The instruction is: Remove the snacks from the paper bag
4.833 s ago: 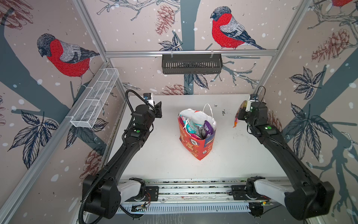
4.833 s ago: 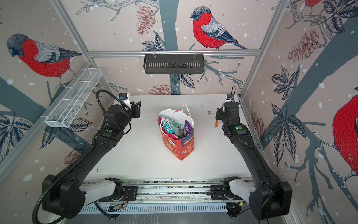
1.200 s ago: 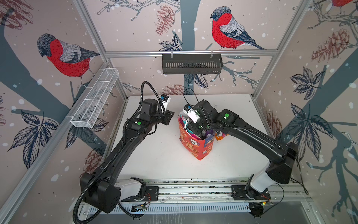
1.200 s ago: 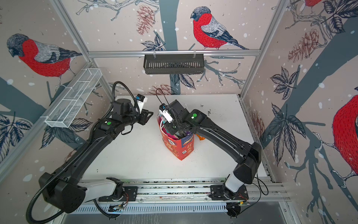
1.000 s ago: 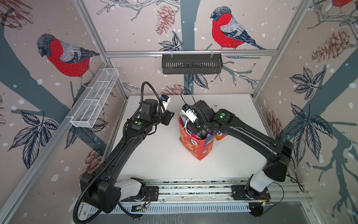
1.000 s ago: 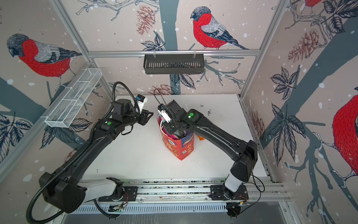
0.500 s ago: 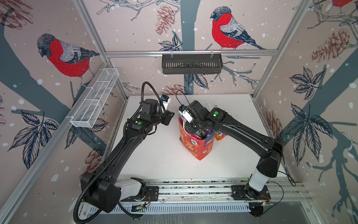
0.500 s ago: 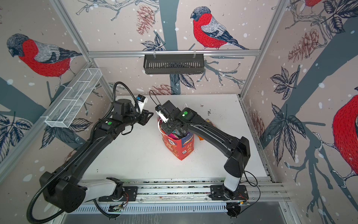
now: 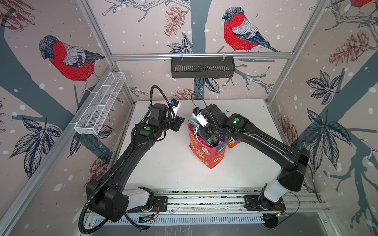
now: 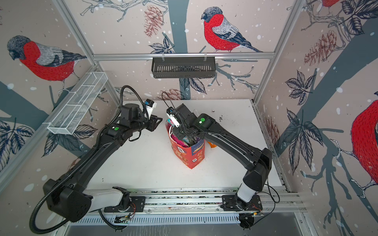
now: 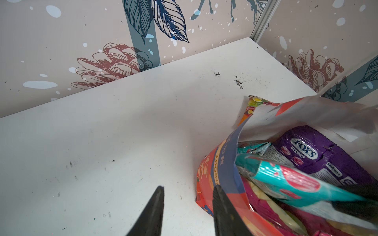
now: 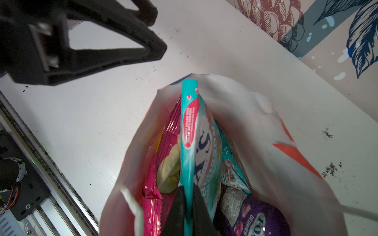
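A white table [image 9: 163, 165] fills the floor of a cell walled with bird-and-pinecone wallpaper. The paper bag [image 9: 206, 153] stands upright near its middle, mouth open. The step in hand is the pull of one snack. In the right wrist view the right gripper [image 12: 188, 190] is down inside the mouth with its jaws clamped on the edge of the teal pack [image 12: 199, 139], which stands on end between the pink chip bag [image 12: 163, 147] and the purple pack [image 12: 255, 220]. The left gripper [image 11: 188, 189] hovers just beside the bag's outer wall, jaws apart and empty. An orange pack [image 9: 232, 144] lies on the table, touching or just beside the bag's far-right side. The next move probably calls for a straight lift, since the pack is wedged among its neighbours and the light bag may rise or tip with it; the left gripper looks well placed to steady the rim. The rim is crumpled, one white flap folds inward, and a white cord handle [image 9: 196, 132] hangs near the right gripper, so both could snag. Bare table lies open toward the front and to both sides for setting the pack down, and the space above the mouth is free.
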{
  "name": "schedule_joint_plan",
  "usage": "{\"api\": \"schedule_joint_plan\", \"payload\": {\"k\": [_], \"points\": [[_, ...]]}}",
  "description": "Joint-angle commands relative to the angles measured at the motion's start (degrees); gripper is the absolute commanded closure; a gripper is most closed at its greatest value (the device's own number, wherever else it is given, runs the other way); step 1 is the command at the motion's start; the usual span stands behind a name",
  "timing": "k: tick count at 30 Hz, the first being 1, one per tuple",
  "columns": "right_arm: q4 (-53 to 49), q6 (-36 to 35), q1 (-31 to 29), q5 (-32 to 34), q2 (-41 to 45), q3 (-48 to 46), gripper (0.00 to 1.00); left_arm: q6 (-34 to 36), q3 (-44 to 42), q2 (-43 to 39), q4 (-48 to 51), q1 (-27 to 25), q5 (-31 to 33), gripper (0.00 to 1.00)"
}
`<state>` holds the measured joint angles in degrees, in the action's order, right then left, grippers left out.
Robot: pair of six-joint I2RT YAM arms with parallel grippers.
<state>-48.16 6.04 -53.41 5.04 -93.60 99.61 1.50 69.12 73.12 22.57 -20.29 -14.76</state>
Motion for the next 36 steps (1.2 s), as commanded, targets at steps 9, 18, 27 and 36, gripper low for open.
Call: {"api": "schedule_joint_plan", "payload": {"k": [9,18,27,36], "points": [[16.3,0.8,3.5,-1.5,11.0,-6.9,0.9,0.6,0.8,0.6,-1.2,-0.1,0.0,0.6],[28.0,-0.2,9.2,-13.6,24.3,-14.4,0.9,-0.2,0.2,0.1,-1.9,-0.1,2.2,0.56],[35.3,4.3,23.6,-17.9,38.8,-20.8,0.9,-0.8,0.1,0.2,-2.5,-0.1,2.8,0.56],[30.9,4.8,28.4,-4.6,40.7,-24.7,0.9,-1.5,-1.0,1.2,-5.2,-0.1,2.2,0.56]]}}
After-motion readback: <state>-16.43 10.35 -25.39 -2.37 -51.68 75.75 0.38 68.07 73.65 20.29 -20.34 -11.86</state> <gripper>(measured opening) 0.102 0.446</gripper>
